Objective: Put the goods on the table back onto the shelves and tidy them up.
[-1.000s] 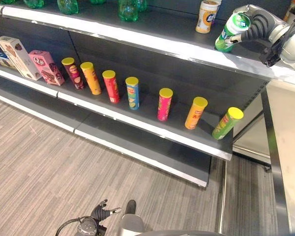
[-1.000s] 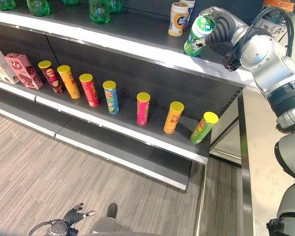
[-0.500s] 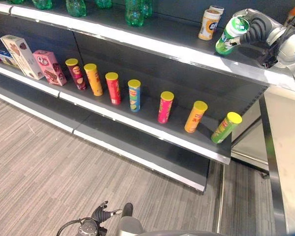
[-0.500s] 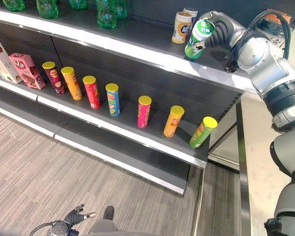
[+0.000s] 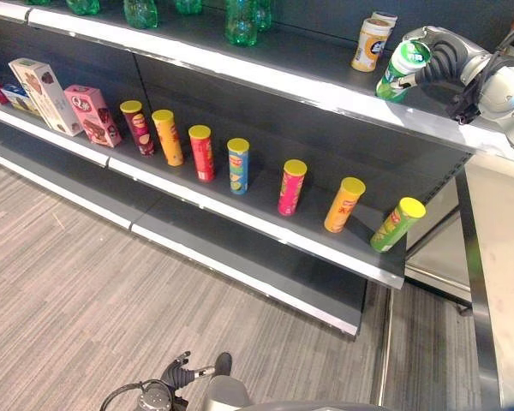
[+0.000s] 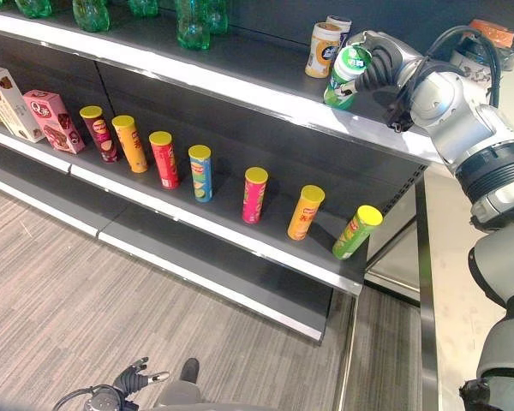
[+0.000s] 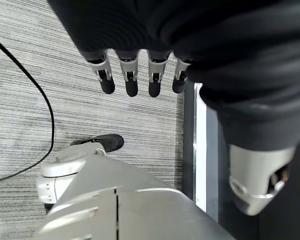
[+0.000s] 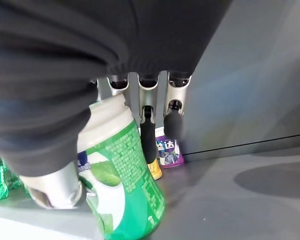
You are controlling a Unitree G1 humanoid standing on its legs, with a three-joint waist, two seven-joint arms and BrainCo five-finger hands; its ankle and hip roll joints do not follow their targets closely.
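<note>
On the top shelf [image 5: 265, 64], in the left eye view, a green plastic canister with a white lid [image 5: 400, 70] is held tilted, its base near the front edge and its lid leaning back into the right hand [image 5: 437, 58]. It is gripped from the side, probably so the base can land first. Just beside it stands a cream and orange cylindrical tub [image 5: 367, 44], the likely neighbour for the placement. Below, a row of yellow-lidded crisp tubes [image 5: 238, 166] is spaced along the middle shelf, the green tube at the far right [image 5: 397, 225] upright like the others; tidying may not be needed there.

In the right eye view, the same hand is seen wrapped round the canister's upper part, with green glass bottles [image 6: 194, 21] ranged further along the shelf.

In the left wrist view, the left hand [image 7: 135, 75] is hung over the grey floor, its fingers [image 7: 130, 84] straight and relaxed, nothing held.

In the right wrist view, the canister is clamped between the curled fingers [image 8: 148, 132] and thumb, apparently just off the shelf surface, so release seems premature.
</note>
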